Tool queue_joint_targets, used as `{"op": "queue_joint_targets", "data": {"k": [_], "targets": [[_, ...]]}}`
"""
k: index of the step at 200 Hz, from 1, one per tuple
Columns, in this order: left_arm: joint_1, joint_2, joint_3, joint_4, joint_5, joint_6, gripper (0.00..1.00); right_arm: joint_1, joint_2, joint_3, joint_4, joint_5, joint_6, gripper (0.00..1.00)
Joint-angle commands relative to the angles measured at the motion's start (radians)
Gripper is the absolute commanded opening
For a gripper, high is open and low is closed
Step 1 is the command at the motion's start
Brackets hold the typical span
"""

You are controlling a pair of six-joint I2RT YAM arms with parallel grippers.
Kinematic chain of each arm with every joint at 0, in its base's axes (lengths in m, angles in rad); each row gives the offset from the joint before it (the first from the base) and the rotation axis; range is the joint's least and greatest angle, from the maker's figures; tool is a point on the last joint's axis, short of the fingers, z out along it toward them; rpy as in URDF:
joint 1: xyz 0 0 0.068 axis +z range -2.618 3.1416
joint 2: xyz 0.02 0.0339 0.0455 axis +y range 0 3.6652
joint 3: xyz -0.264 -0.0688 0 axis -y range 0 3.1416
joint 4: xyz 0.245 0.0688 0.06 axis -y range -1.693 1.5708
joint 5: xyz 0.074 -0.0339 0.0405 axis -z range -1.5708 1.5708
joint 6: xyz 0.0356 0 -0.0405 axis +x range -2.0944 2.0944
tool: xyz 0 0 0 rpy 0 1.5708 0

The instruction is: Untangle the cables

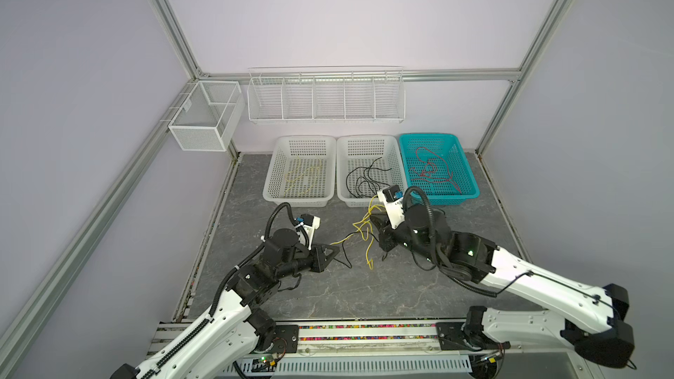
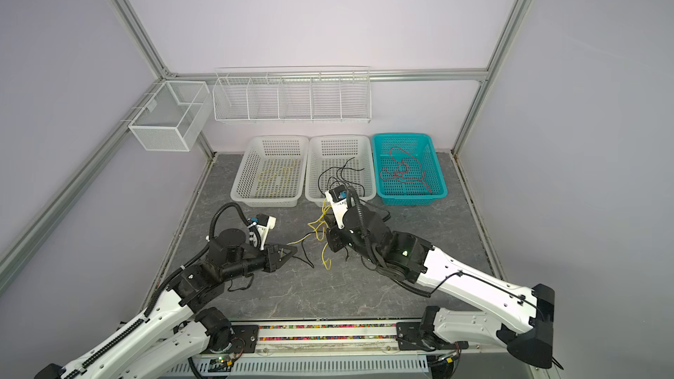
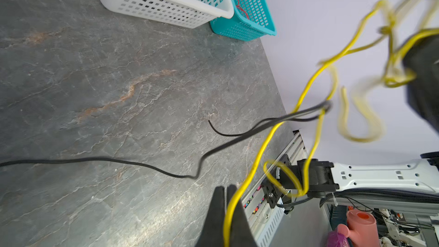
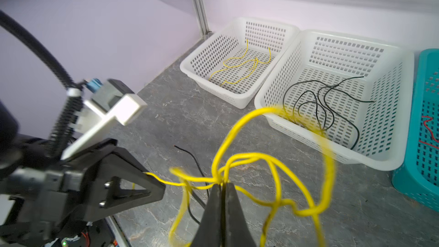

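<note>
In both top views the yellow cable point(image 1: 361, 229) hangs between the arms at mid-table. A black cable point(image 1: 345, 260) lies at its 7 o'clock, and the baskets point(image 1: 305, 137) stand at 12 o'clock. The left wrist view shows the left gripper point(image 3: 225, 190) clamped on the yellow cable. The right wrist view shows the right gripper point(image 4: 222, 186) pinched tight on its knot.

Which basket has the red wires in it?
The teal basket, at the right end of the row, holds the red wires. The left white basket holds yellow wires; the middle white basket black wires.
</note>
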Motion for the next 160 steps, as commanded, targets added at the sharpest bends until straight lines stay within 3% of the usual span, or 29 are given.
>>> {"op": "queue_joint_targets", "data": {"k": [1, 31, 61, 83, 115, 160], "targets": [[0.003, 0.025, -0.023, -0.035, -0.050, 0.019, 0.00, -0.031, -0.073, 0.018, 0.010, -0.031, 0.011, 0.07], [0.022, 0.021, -0.025, -0.077, -0.097, 0.021, 0.00, -0.060, -0.154, 0.031, -0.079, 0.084, 0.001, 0.07], [0.107, -0.006, -0.046, -0.107, -0.080, 0.002, 0.00, -0.118, -0.234, 0.030, -0.183, 0.217, -0.025, 0.06], [0.156, 0.003, -0.060, -0.120, -0.074, -0.011, 0.00, -0.172, -0.299, -0.002, -0.211, 0.235, -0.032, 0.06], [0.171, 0.029, -0.062, -0.115, -0.080, -0.021, 0.00, -0.239, -0.354, -0.045, -0.238, 0.191, -0.008, 0.06], [0.170, 0.044, -0.056, -0.088, -0.029, -0.022, 0.00, -0.246, -0.346, -0.109, -0.169, -0.016, 0.003, 0.06]]}}
